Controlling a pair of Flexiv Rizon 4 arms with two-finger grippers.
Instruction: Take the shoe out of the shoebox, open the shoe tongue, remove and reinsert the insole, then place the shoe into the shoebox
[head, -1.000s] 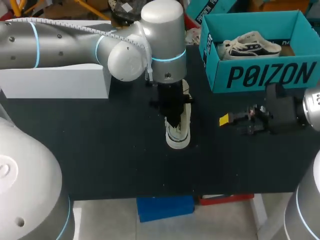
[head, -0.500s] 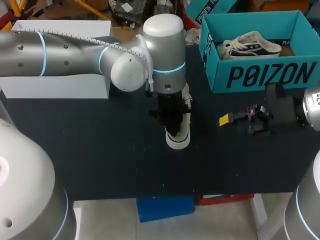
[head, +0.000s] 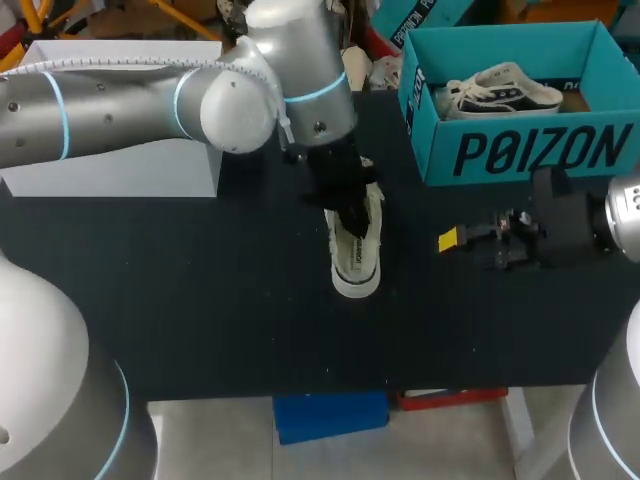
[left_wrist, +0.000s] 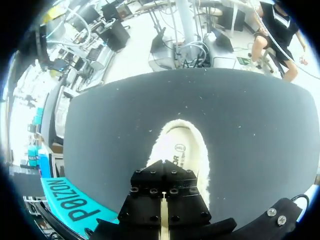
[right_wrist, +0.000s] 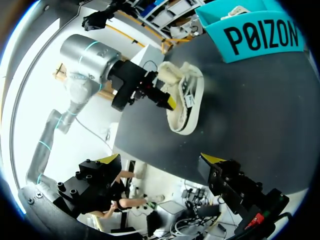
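We record a table (head: 200, 300) with a matte black top, lightly flecked with pale specks. A long white box (head: 120, 175) stands on it at the far left. Lighting is even, and shadows on the top are soft.

Even overhead light fell flat on the black table (head: 200, 300) — shadows barely showed; the pale shoe (head: 356, 270) stood bright, and the left arm (head: 110, 100) carried soft glare.

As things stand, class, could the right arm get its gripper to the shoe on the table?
Probably yes. The right gripper is open, and only bare table lies between it and the side of the shoe facing it. The left gripper is down at the shoe's opening, so that part looks blocked.
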